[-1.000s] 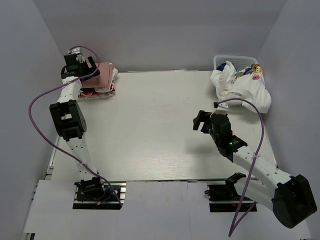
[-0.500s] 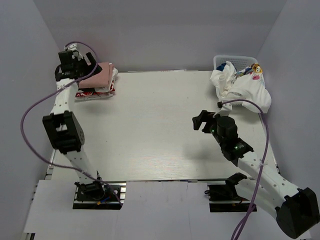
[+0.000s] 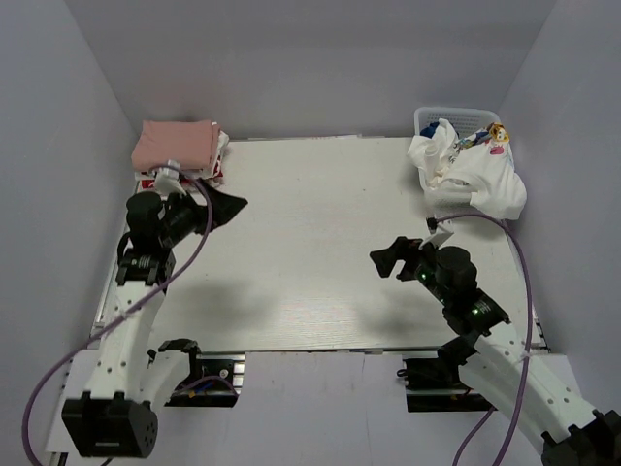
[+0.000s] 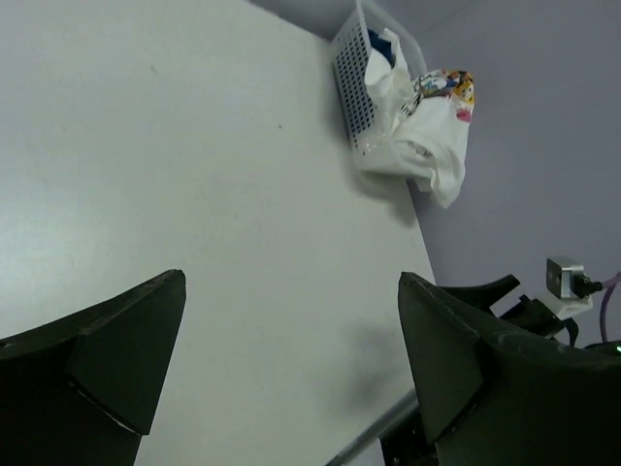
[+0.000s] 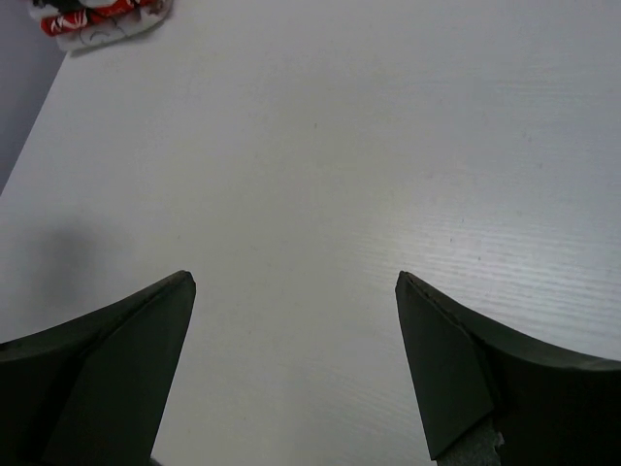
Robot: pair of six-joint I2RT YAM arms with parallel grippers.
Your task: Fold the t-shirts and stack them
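While folded t-shirts (image 3: 177, 146) are lying stacked far-left, unfolded t-shirts (image 3: 473, 180) spilling from the basket (image 3: 456, 115), left gripper (image 3: 231, 206) and right gripper (image 3: 389, 258) are hovering wide open and empty, likely poised for fetching.

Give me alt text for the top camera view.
Left end effector and right end effector hang open above a white table. Folded t-shirts, pink on top, sit stacked far left; unfolded shirts spill from a basket far right.

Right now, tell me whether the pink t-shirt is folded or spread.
Folded: the pink t-shirt lies as a compact rectangle atop the far-left stack.
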